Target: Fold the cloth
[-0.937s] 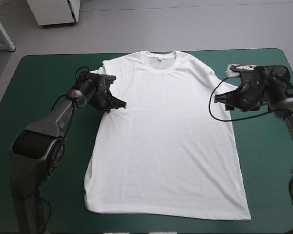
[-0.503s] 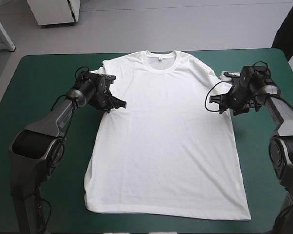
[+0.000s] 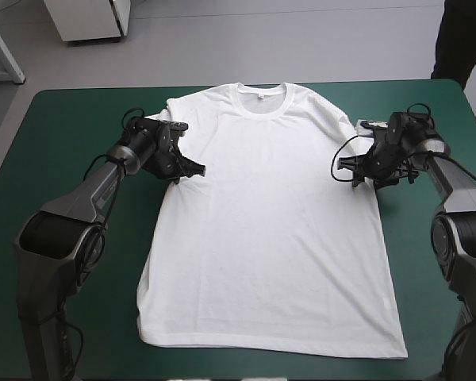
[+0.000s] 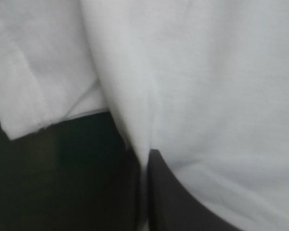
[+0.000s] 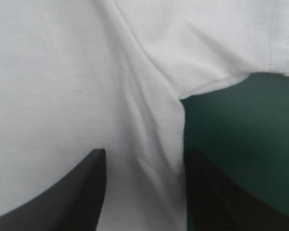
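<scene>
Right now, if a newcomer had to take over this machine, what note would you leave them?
Left hand: shut on the T-shirt at its side edge, just under the sleeve.
Right hand: open, fingers astride the opposite side edge under the other sleeve, not yet gripping.
T-shirt: spread flat on the teal-green table, collar toward the far edge.
Done: shirt laid out, one grip taken.
Left: shut the right hand on the cloth, then make every fold.
</scene>
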You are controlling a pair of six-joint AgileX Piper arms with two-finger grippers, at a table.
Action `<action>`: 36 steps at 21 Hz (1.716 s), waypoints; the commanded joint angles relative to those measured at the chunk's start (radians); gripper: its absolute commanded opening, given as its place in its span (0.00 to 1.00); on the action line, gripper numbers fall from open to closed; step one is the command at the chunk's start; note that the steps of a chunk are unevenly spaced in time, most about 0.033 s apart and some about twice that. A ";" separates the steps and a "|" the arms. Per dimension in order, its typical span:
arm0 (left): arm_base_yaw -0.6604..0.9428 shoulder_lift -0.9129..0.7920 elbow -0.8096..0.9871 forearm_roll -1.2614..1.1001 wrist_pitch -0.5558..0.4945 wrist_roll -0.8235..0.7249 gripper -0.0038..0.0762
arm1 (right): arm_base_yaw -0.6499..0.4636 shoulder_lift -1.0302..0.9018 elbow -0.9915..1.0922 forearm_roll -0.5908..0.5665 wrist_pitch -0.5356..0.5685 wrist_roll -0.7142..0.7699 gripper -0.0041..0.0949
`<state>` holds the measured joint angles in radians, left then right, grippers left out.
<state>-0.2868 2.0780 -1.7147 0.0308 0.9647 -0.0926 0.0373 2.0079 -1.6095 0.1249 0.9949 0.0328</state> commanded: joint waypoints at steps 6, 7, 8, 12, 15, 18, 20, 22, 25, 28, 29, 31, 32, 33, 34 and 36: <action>0.002 -0.051 -0.032 -0.008 -0.048 -0.007 0.04 | -0.004 -0.039 -0.021 0.012 0.089 0.004 0.02; 0.002 -0.057 -0.045 -0.008 -0.035 -0.004 0.04 | -0.004 -0.050 -0.021 0.012 0.089 0.004 0.02; 0.002 -0.073 -0.086 -0.008 -0.009 0.002 0.04 | -0.004 -0.085 -0.034 0.012 0.089 0.002 0.02; 0.001 -0.147 -0.258 -0.008 0.068 0.050 0.04 | -0.004 -0.196 -0.151 0.012 0.089 -0.008 0.02; 0.001 -0.201 -0.364 -0.008 0.116 0.093 0.04 | -0.006 -0.246 -0.292 0.025 0.098 -0.008 0.02; 0.001 -0.262 -0.447 -0.010 0.129 0.100 0.04 | -0.006 -0.284 -0.447 0.046 0.114 -0.010 0.02; 0.001 -0.300 -0.490 -0.012 0.129 0.134 0.04 | -0.006 -0.312 -0.537 0.046 0.120 -0.013 0.02; 0.001 -0.346 -0.534 -0.025 0.129 0.155 0.04 | -0.006 -0.347 -0.598 0.053 0.143 -0.013 0.02; 0.001 -0.415 -0.604 -0.108 0.127 0.203 0.04 | -0.006 -0.434 -0.620 0.069 0.153 -0.019 0.02; 0.001 -0.469 -0.639 -0.150 0.127 0.230 0.04 | -0.006 -0.510 -0.620 0.076 0.151 -0.033 0.02; -0.001 -0.491 -0.644 -0.150 0.125 0.230 0.04 | -0.006 -0.538 -0.620 0.076 0.151 -0.039 0.02; -0.001 -0.499 -0.644 -0.150 0.117 0.230 0.04 | -0.006 -0.556 -0.620 0.076 0.147 -0.044 0.02; -0.001 -0.501 -0.644 -0.150 0.112 0.230 0.04 | -0.006 -0.560 -0.620 0.076 0.144 -0.046 0.02; -0.001 -0.501 -0.644 -0.150 0.106 0.230 0.04 | -0.006 -0.560 -0.620 0.076 0.141 -0.046 0.02; -0.001 -0.497 -0.644 -0.148 0.103 0.230 0.04 | -0.006 -0.560 -0.620 0.076 0.139 -0.051 0.02; -0.001 -0.486 -0.644 -0.146 0.081 0.230 0.04 | -0.006 -0.549 -0.620 0.076 0.126 -0.051 0.02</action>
<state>-0.2869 1.6146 -2.3343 -0.1044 1.1544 0.1401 0.0343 1.4754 -2.2070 0.1963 1.2142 -0.0054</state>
